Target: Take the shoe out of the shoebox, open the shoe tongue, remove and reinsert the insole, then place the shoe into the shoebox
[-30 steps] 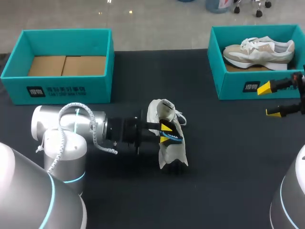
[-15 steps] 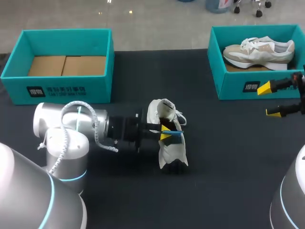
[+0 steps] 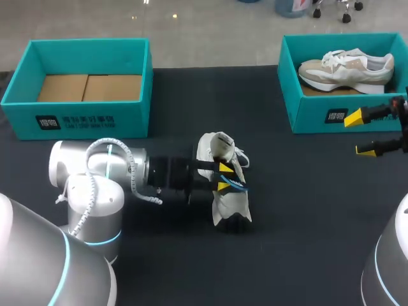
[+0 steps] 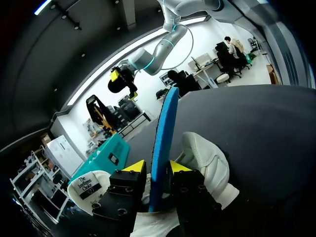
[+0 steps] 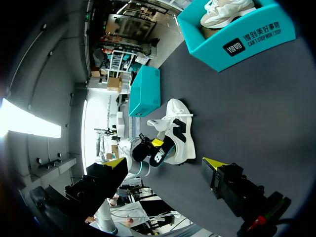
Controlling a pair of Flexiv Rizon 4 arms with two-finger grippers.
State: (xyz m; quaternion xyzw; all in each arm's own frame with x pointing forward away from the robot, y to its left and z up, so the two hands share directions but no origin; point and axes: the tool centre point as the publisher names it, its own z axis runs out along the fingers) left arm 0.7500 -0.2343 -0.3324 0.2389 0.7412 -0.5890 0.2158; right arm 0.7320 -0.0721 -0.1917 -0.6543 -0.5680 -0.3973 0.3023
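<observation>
Now the black table [image 3: 306,191] carries two teal boxes along its far edge: an empty shoebox [image 3: 89,121] at the far left, and a second shoebox [image 3: 319,115] at the far right with a beige sneaker [image 3: 347,67] lying in it. In the last second the left arm [image 3: 102,172] has slid a little to the right, toward the middle of the table. The white shoe [image 3: 229,204] has not shifted. I judge that the arm is pressing the insole [image 3: 234,185] down into the shoe, so the reinsert step is in hand, though I cannot exclude that it is pulling it out.

The shoe lies in the middle of the table, well apart from both boxes, and runs from far to near. It is white, with a black mark on its side and loose white laces on its right.

The right gripper [image 3: 366,132] has kept its place near the second shoebox, fingers wide apart and empty. The left gripper [image 3: 222,176] is at the mouth of the shoe, clamped narrow on the insole from two sides. The insole is thin, bright blue and stands on its edge; its lower end is hidden.
</observation>
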